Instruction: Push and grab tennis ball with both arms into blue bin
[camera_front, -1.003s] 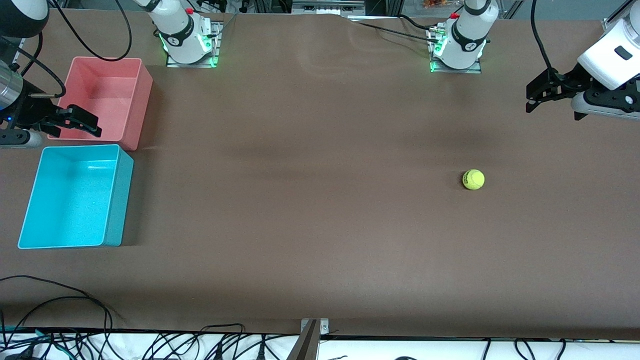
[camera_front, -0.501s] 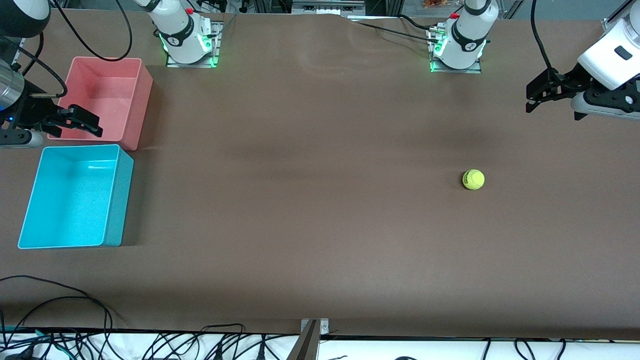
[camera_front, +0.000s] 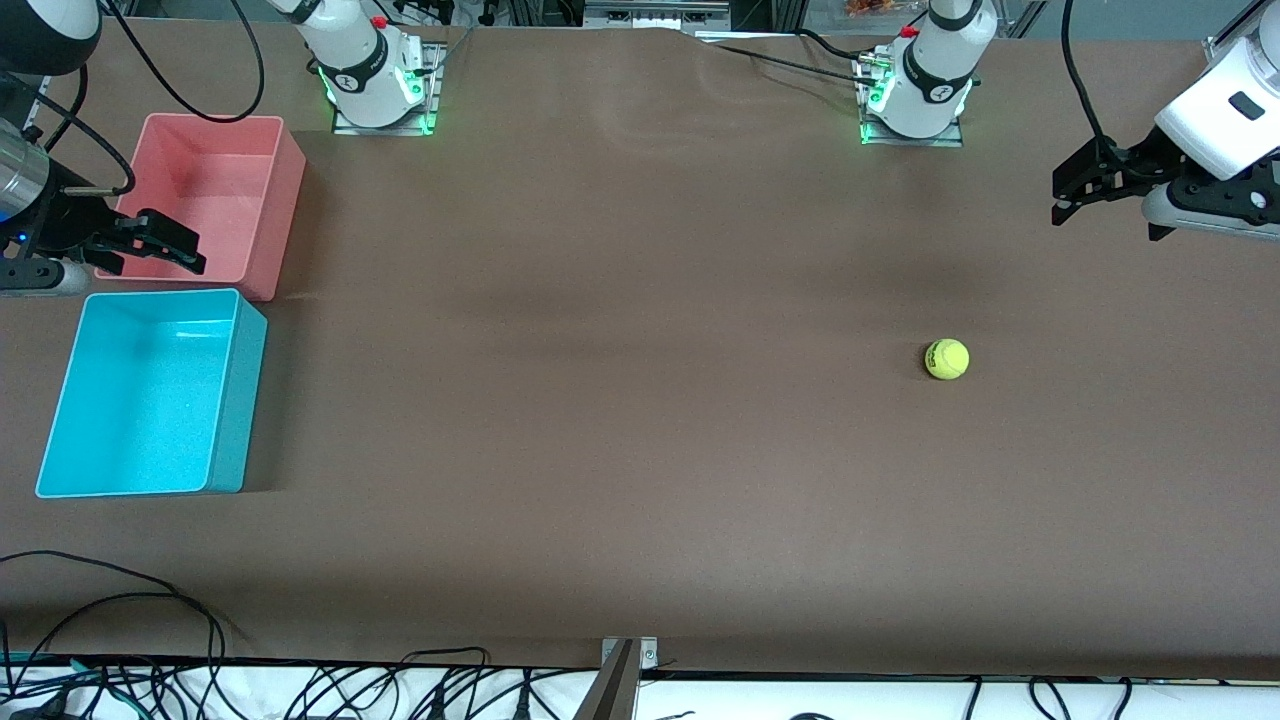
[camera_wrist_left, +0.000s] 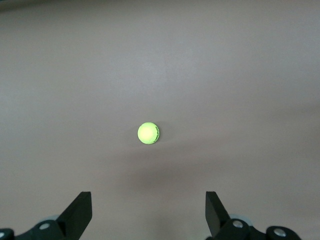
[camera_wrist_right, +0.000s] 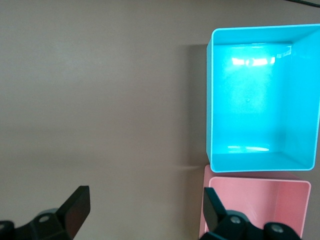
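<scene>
Task status: not started. The tennis ball (camera_front: 946, 359) rests on the bare tabletop (camera_front: 640, 400) toward the left arm's end, untouched and well apart from the blue bin (camera_front: 60, 400) at the right arm's end. The left tool (camera_front: 1075, 190) hangs spread wide and empty above the tabletop. The right tool (camera_front: 150, 245) hangs spread and empty over the pink bin (camera_front: 285, 160). All 2 stages, push and grab, remain.

The bench (camera_front: 640, 420) is being lit evenly from overhead, and soft dark bands are being cast across its middle. In the left wrist view the tennis ball (camera_wrist_left: 148, 133) is being overexposed to a glowing blur. White glare is being reflected off the blue bin (camera_wrist_right: 260, 100) floor, and green light is being thrown around both bases.
</scene>
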